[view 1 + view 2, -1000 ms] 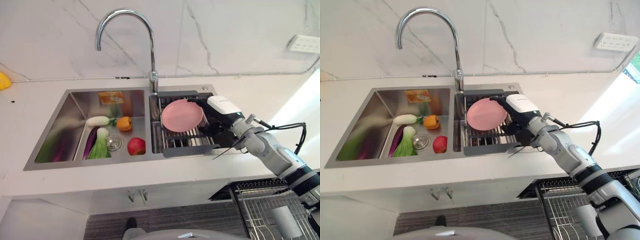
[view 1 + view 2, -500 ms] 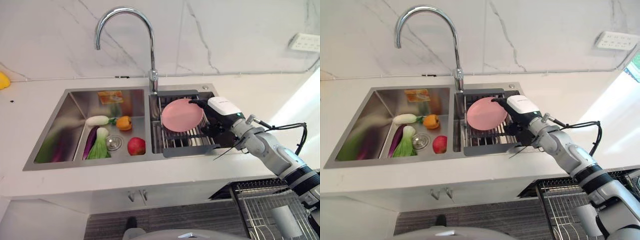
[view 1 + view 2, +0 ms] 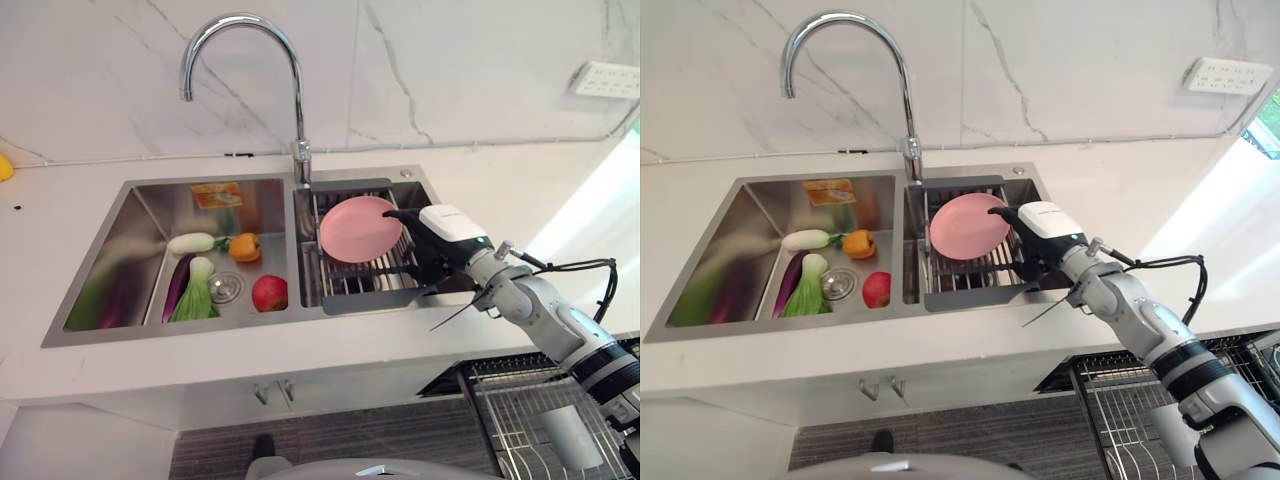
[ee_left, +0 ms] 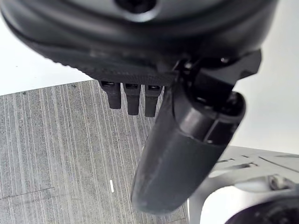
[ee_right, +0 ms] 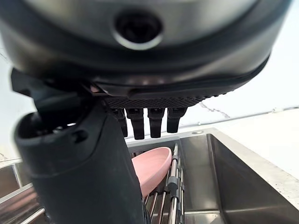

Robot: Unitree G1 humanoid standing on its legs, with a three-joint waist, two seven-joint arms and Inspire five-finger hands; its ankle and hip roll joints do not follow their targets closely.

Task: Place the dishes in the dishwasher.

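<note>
Reaching over the right basin of the steel sink (image 3: 135, 262), the right hand (image 3: 432, 235) is hovering just beside the pink plate's (image 3: 359, 228) right edge. In the right wrist view its fingers (image 5: 148, 122) are hanging straight down, relaxed and gripping nothing, with the thumb (image 5: 79, 177) standing apart in front of the plate (image 5: 150, 169); whether any fingertip is touching the rim cannot be told. The plate is lying tilted on the metal drying rack (image 3: 352, 285) that is sitting across the right basin, and the rack's bars and dark frame are running directly under and beside the hand. The curved tap (image 3: 240, 70) is rising behind the divider between the basins, close to the plate's back-left side.

Lying in the left basin, well apart from the plate, are a white radish (image 3: 192, 242), an orange pepper (image 3: 244, 247), a purple aubergine (image 3: 180, 285), a leafy green (image 3: 198, 294) and a red apple (image 3: 270, 293), gathered around the drain (image 3: 227, 287). At the lower right, below the white counter (image 3: 300, 355), the wire dishwasher rack (image 3: 525, 415) is standing pulled out. The left hand (image 4: 154, 121) is hanging over the grey striped floor (image 4: 56, 149), fingers (image 4: 133, 100) straight and holding nothing.
</note>
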